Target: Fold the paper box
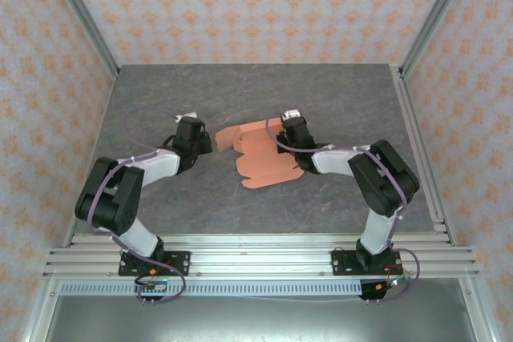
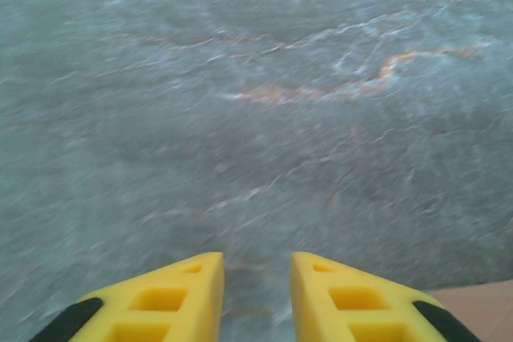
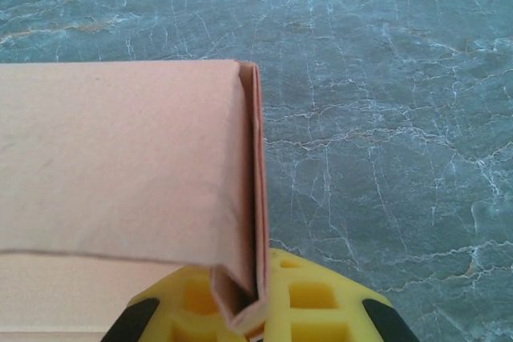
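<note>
The paper box (image 1: 258,156) lies partly folded on the table (image 1: 176,198). The right gripper (image 3: 255,300) pinches its doubled wall edge, and the left gripper (image 2: 256,294) hangs slightly apart, empty, beside it. I'd hold that pinch firm and crease slowly.

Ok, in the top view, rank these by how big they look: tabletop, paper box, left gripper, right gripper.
1. tabletop, by far the largest.
2. paper box, a partly folded sheet mid-table.
3. left gripper and right gripper: they look alike, so I won't rank them.

Two black-and-white arms (image 1: 156,164) looped with thin purple cables (image 1: 138,156) — yellow, hollow-celled fingers (image 2: 168,298) with black pads (image 2: 68,319).
</note>
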Controlling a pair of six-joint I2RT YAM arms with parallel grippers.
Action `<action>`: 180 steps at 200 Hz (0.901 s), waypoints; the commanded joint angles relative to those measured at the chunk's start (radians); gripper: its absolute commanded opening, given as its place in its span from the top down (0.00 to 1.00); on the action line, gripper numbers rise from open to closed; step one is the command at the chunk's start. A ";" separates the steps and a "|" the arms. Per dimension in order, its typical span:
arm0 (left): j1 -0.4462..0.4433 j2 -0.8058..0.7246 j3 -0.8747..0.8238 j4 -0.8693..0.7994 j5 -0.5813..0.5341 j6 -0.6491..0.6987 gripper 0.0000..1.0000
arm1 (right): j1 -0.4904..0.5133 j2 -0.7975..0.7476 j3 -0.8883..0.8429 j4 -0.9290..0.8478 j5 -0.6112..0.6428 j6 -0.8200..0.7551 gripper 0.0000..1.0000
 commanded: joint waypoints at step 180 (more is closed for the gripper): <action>-0.094 0.128 0.047 0.270 0.309 0.154 0.77 | 0.005 0.091 0.074 -0.067 -0.005 0.011 1.00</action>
